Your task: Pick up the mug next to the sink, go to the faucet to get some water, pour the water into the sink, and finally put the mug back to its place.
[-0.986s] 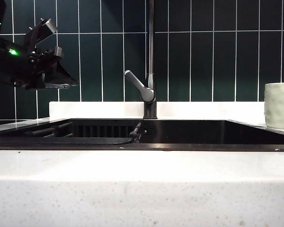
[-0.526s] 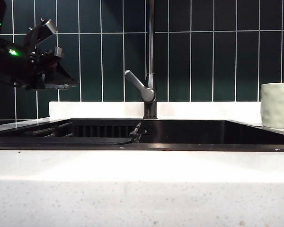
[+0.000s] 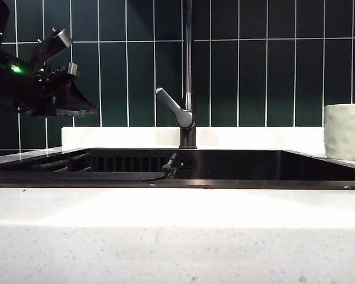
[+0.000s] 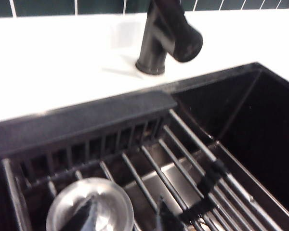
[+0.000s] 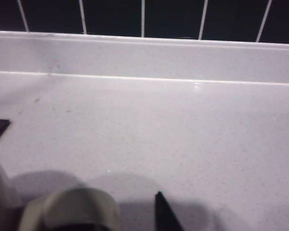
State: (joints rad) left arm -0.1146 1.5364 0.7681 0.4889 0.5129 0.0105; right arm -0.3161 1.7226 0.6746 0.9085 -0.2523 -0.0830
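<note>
Hovering high at the left of the exterior view, the left gripper (image 3: 77, 106) hangs above the sink's (image 3: 225, 183) left end, clear of everything and holding nothing; its dark fingers (image 4: 84, 219) stand apart in its wrist view. That parked pose looks deliberate: it leaves the basin and the faucet (image 3: 188, 77) free for the other arm.

Only the left wrist view shows what lies inside the basin: a ribbed rack (image 4: 183, 159) and a round metal strainer (image 4: 89, 207), with the faucet's base (image 4: 151, 60) standing on the white counter (image 4: 53, 67) behind the rim.

Further right, the exterior view shows the faucet upright at the back edge, its grey lever (image 3: 171, 106) angled left. At the far right stands the mug (image 3: 345, 132), upright on the counter just beside the sink and cut off by the frame edge.

The right gripper (image 5: 130, 216) is out of the exterior view. Its wrist view alone shows it low over the counter, the mug's handle close beside one dark fingertip (image 5: 164, 214). Whether those fingers are apart or already pinching the mug I cannot tell; I judge a grasp is under way.
</note>
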